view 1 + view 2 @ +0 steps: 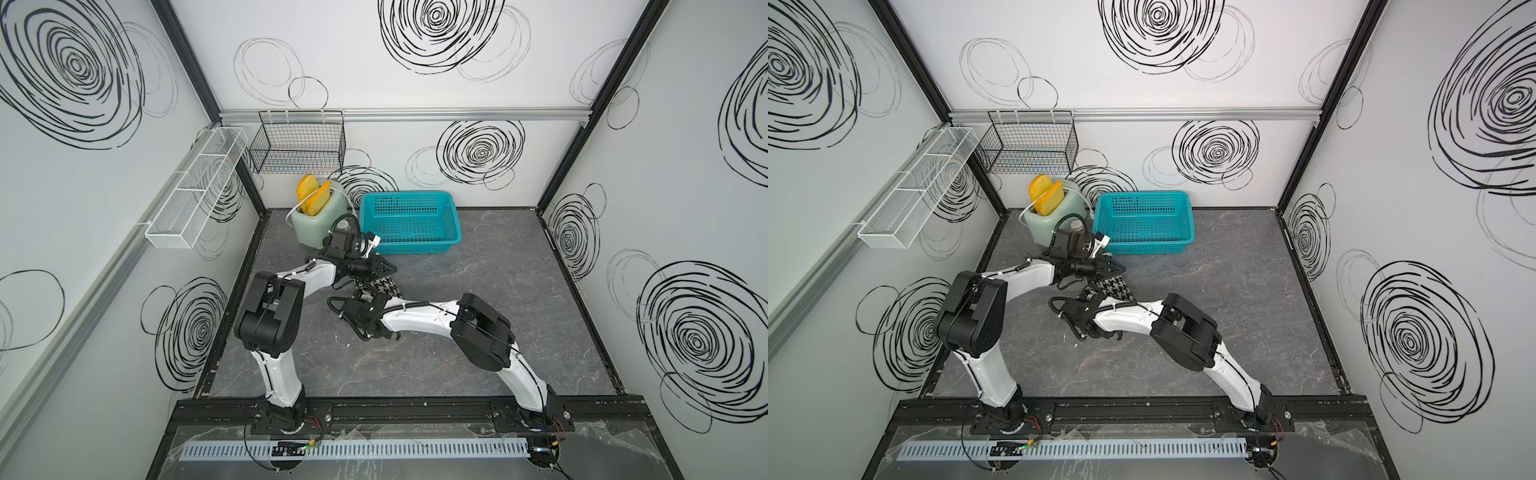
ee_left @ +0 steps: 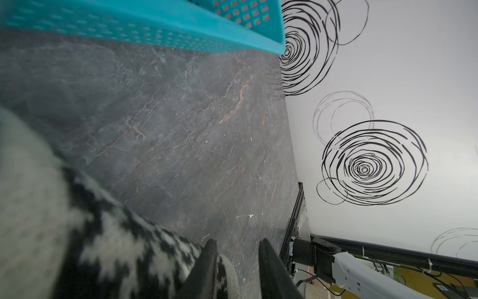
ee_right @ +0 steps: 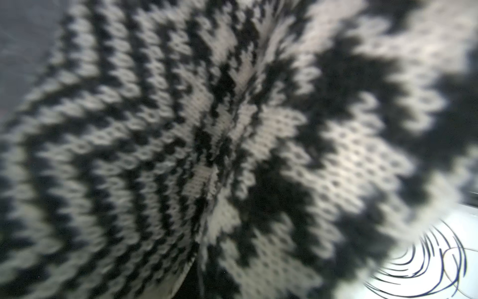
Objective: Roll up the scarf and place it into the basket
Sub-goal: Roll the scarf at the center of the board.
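Observation:
The scarf [image 1: 384, 287] is a small bundle on the dark table between my two grippers, its houndstooth face up in both top views [image 1: 1117, 289]. The turquoise basket [image 1: 409, 247] stands just behind it, against the back wall. My left gripper [image 1: 390, 269] lies level at the bundle's far side. In the left wrist view its jaws [image 2: 238, 244] stand apart, and the scarf's edge reaches past one finger [image 2: 210, 259] into the gap between them. My right gripper [image 1: 368, 296] meets the bundle's near side. Scarf knit [image 3: 232, 142] fills the right wrist view and hides the fingers.
A pale green toaster [image 1: 318, 220] holding toast slices stands left of the basket, close behind my left wrist. A black wire basket [image 1: 297, 145] and a long white mesh rack [image 1: 195, 191] hang on the walls. Side walls close in the table on three sides.

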Controlling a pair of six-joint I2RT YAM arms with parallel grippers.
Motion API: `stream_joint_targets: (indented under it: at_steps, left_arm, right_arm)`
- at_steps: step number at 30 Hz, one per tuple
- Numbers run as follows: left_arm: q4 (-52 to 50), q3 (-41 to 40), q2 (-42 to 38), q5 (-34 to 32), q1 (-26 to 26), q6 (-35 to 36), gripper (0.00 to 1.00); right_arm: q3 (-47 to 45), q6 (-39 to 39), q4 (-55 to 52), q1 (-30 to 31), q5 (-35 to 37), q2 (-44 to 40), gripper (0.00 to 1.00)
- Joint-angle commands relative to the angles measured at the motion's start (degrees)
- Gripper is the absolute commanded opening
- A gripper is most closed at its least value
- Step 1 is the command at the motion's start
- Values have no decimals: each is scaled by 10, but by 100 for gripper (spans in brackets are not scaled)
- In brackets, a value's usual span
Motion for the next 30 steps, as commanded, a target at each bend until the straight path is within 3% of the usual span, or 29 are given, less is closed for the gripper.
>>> stream_joint_targets:
  at_steps: [1, 7, 15, 19, 24, 30]
  left_arm:
    - [-6, -14, 14, -18, 17, 20, 32]
    - [-16, -12, 33, -32, 47, 29, 31]
    - [-18, -8, 63, -39, 58, 35, 29]
    - [-20, -13, 66, -44, 59, 35, 28]
    - [-24, -25, 60, -50, 68, 38, 27]
    - [-17, -20, 66, -47, 72, 35, 27]
  right_arm:
    - [-6, 3, -31, 19, -121, 32, 36]
    - [14, 9, -39, 32, -173, -1, 58]
    - [-37, 55, 31, 5, -364, -113, 76]
    - [-136, 98, 137, -50, -495, -219, 75]
    - [-304, 191, 352, -139, -648, -358, 73]
    - [-393, 252, 546, -211, -781, -373, 52]
